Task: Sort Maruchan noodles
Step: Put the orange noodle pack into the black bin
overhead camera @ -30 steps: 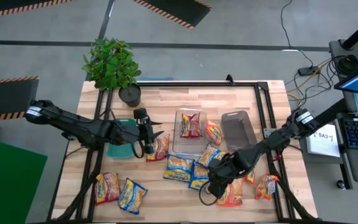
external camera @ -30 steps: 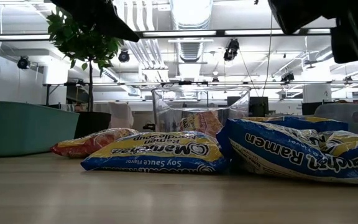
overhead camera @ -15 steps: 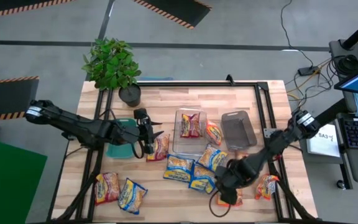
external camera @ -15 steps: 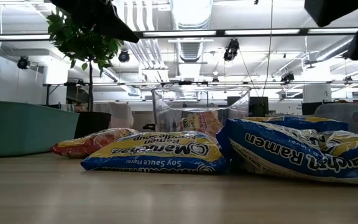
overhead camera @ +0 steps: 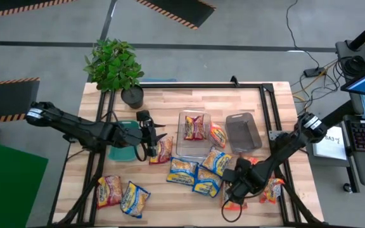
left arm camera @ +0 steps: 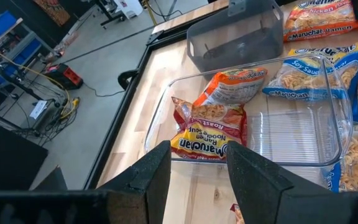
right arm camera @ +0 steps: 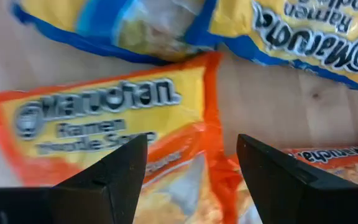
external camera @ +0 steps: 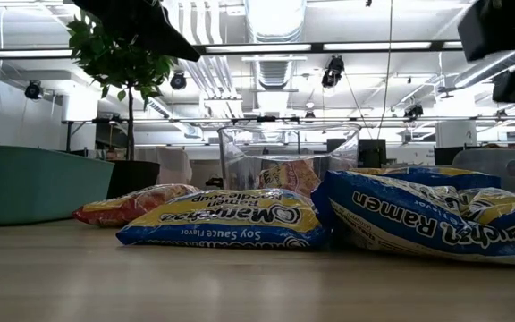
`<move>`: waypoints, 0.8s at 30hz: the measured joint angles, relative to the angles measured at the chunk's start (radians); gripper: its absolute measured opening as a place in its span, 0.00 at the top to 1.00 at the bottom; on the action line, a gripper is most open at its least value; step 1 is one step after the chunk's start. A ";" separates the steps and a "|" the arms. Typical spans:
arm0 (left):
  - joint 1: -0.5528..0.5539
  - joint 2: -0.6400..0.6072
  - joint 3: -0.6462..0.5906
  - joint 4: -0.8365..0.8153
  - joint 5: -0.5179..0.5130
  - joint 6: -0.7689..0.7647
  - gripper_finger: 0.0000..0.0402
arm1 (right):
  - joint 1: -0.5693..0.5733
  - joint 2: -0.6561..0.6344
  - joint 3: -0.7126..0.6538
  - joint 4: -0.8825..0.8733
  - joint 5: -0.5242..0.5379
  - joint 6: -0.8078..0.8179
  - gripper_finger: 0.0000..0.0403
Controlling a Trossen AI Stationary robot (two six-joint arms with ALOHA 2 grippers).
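Maruchan noodle packets lie scattered on the wooden table. A maroon one (overhead camera: 194, 126) lies inside the clear bin (overhead camera: 181, 147). Blue-edged ones (overhead camera: 182, 170) cluster in the middle. An orange one (right arm camera: 104, 118) lies flat near the front edge, and my right gripper (right arm camera: 191, 143) points down over it, open, one finger on either side of the packet's right half. Whether the fingers touch it cannot be told. My left gripper (overhead camera: 151, 144) hangs open and holds nothing between the teal bin (overhead camera: 124, 151) and a red-edged packet (overhead camera: 164, 151).
A grey bin (overhead camera: 243, 132) stands right of the clear one. Two packets (overhead camera: 109, 190) lie at the near left corner and another orange one (overhead camera: 272, 189) at the near right. A potted plant (overhead camera: 114, 66) stands at the far left. A black frame rail (overhead camera: 201, 85) runs along the far edge.
My right gripper has gone down and toward the table's right and slightly toward its far edge, rolling about its own axis, and now stands over the orange packet. The packets have kept their places.
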 joint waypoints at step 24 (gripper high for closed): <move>0.000 0.000 0.000 0.001 0.000 0.000 0.65 | 0.000 -0.004 -0.130 0.243 0.003 0.057 0.89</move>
